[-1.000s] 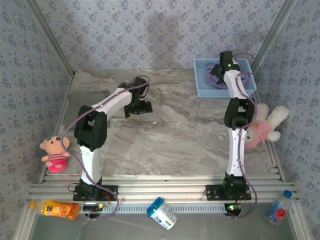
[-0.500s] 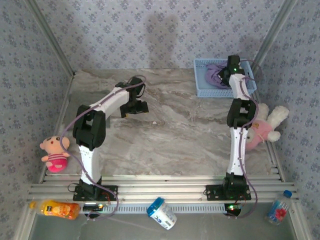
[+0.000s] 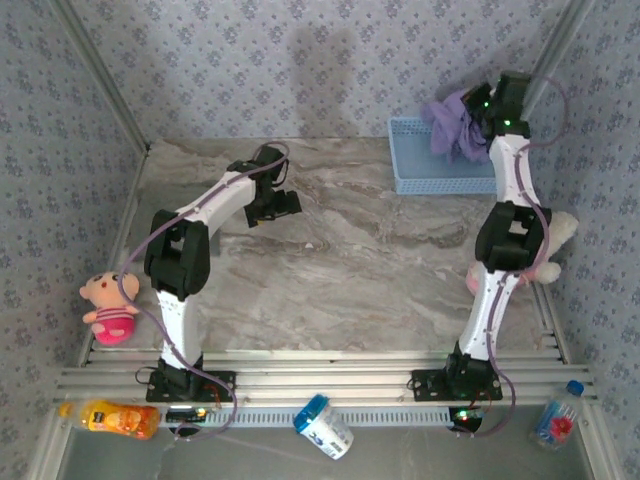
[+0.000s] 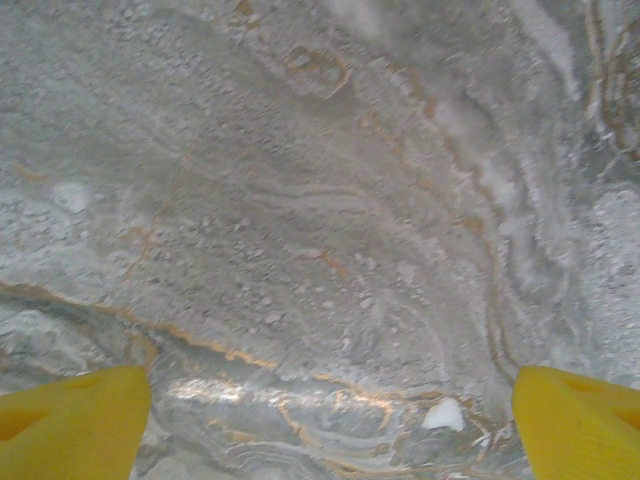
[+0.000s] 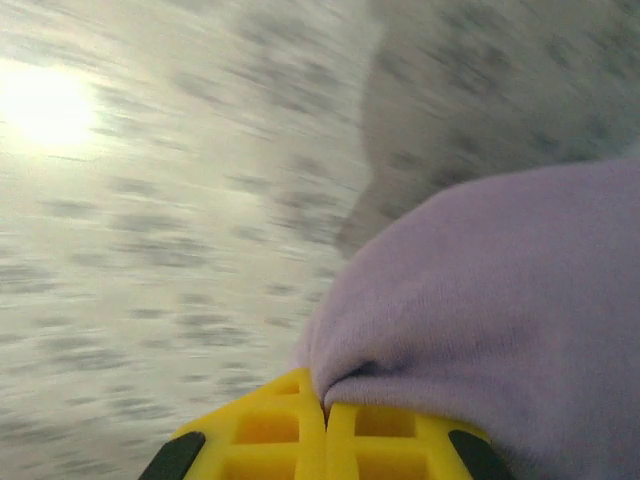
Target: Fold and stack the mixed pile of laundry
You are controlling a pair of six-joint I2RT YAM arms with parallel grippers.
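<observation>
**Garment held high over basket; left arm standing by**

Lavender-purple soft T-shirt (image 3: 452, 125) hangs bunched from the right gripper (image 3: 487, 103), whose yellow fingers (image 5: 270, 430) are pinched tight on a fold of the cloth. It hangs above the light blue lattice plastic basket (image 3: 440, 186), judged to be held there to clear the walls before spreading. Left gripper (image 3: 275, 207) hovers over the bare marble-patterned table (image 3: 380, 270), fingers spread wide and holding nothing, likely placed to take a hem. Plain gray garment: cannot be made out. Chest lettering is hidden in the folds. Label on the orange drink bottle (image 3: 120, 418) at the near edge is too small to read.
</observation>
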